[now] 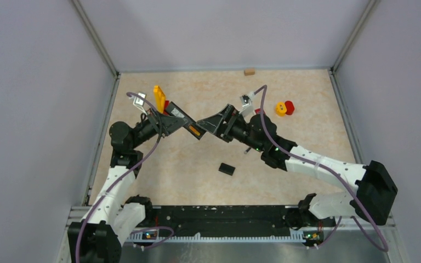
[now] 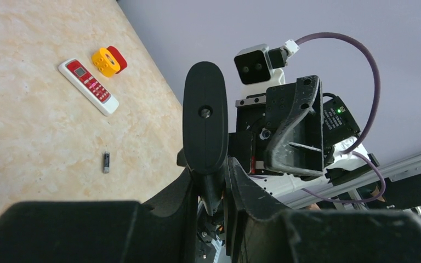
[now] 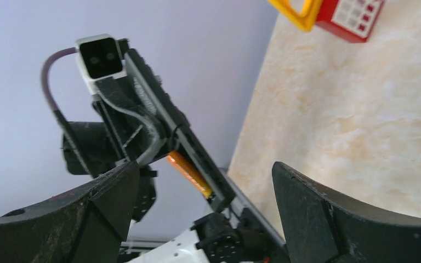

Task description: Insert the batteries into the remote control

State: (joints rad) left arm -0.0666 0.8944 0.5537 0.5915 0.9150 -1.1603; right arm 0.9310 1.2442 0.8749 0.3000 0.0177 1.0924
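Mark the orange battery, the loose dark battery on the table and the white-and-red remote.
orange battery (image 3: pixel 189 174), right wrist view, middle of its orange wrap.
loose dark battery (image 2: pixel 106 163), left wrist view, mid-body.
white-and-red remote (image 2: pixel 89 86), left wrist view, red keypad.

Overhead cam sits high up behind the arm bases (image 1: pixel 134 211), looking down on the whole table (image 1: pixel 208 186) from a fair way off. Left wrist cam peers past its own fingers (image 2: pixel 60 230), right up close on the right arm (image 2: pixel 290 131). Right wrist cam stares back at the left arm (image 3: pixel 120 126). All three catch the black remote (image 1: pixel 183 118) between the two arms.
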